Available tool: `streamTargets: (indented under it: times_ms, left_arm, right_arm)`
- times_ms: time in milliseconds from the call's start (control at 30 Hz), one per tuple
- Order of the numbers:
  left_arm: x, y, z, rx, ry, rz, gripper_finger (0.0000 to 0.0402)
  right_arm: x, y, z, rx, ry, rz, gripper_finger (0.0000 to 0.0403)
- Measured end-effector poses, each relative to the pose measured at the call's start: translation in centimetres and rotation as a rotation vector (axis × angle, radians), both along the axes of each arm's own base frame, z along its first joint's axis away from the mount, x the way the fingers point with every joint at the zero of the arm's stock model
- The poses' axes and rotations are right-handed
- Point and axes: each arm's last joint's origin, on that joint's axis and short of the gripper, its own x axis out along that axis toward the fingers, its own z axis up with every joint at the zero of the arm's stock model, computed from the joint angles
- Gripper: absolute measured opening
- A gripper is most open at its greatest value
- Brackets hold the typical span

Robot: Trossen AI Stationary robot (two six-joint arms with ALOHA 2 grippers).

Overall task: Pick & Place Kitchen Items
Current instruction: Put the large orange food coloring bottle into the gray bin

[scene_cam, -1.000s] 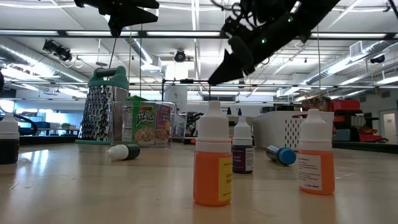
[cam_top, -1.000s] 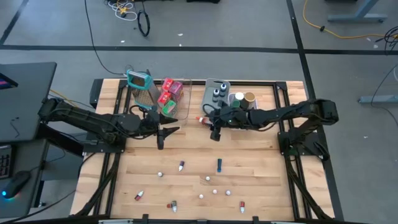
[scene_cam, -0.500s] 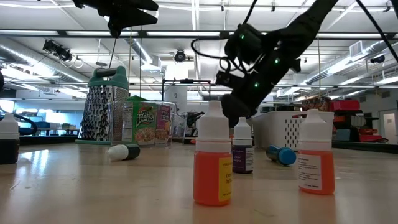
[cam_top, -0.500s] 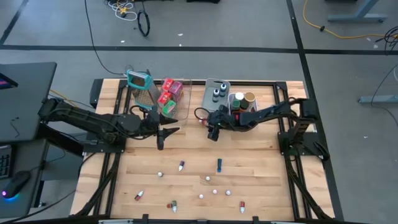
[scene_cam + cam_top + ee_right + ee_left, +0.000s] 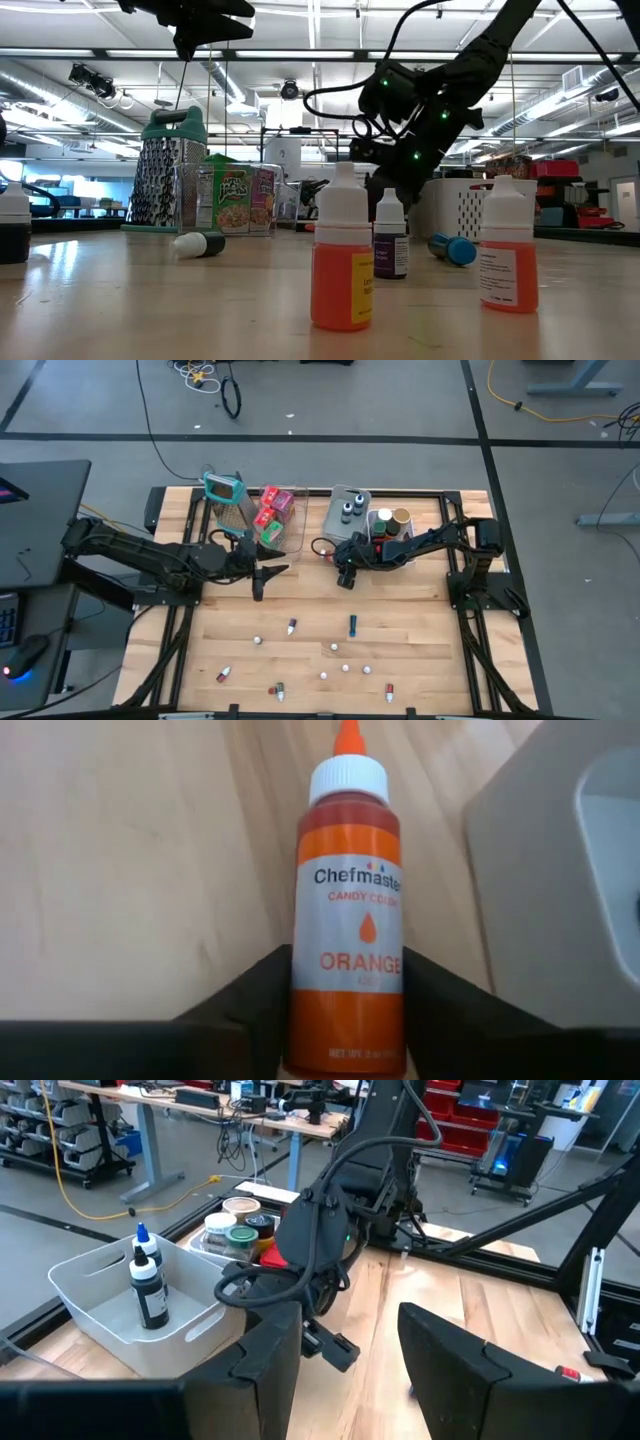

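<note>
Orange bottle (image 5: 345, 920): white cap, orange tip, label "Chefmaster Candy Color Orange", lying flat on the wooden surface (image 5: 400, 630) between the right end effector (image 5: 346, 571) fingers (image 5: 245, 995), beside the grey bin (image 5: 340, 520). Dark-capped bottles (image 5: 353, 511) stand upright in that bin; lidded jars (image 5: 393, 519) sit just beside it. Red and pink packets (image 5: 271, 512) stand in a clear bin (image 5: 297, 525). Small dropper bottles (image 5: 340, 663) lie scattered over the near surface, a blue-capped one (image 5: 352, 625) on its side.
</note>
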Motion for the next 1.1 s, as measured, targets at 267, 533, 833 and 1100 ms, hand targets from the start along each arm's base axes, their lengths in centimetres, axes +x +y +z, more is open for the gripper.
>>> streamTargets:
  times_ms: [267,533,833,1100]
  left_arm:
    - [0.0,0.0,0.0,-0.015,-0.008,0.002,0.0178]
    - [0.9,-0.3,-0.3,-0.017,-0.018,-0.063,0.0178]
    - [3.2,-0.1,0.4,0.118,-0.195,0.021,0.0178]
    - [5.3,2.7,-0.9,0.123,-0.200,-0.013,0.0178]
  right_arm:
    - [-0.1,0.8,1.5,0.059,-0.049,0.044,0.0135]
    - [-1.6,2.7,8.6,-0.014,-0.227,0.132,0.0158]
    - [-8.8,4.1,18.8,-0.164,-0.473,0.216,0.0142]
    - [-10.9,4.0,13.7,-0.189,-0.691,0.309,0.0158]
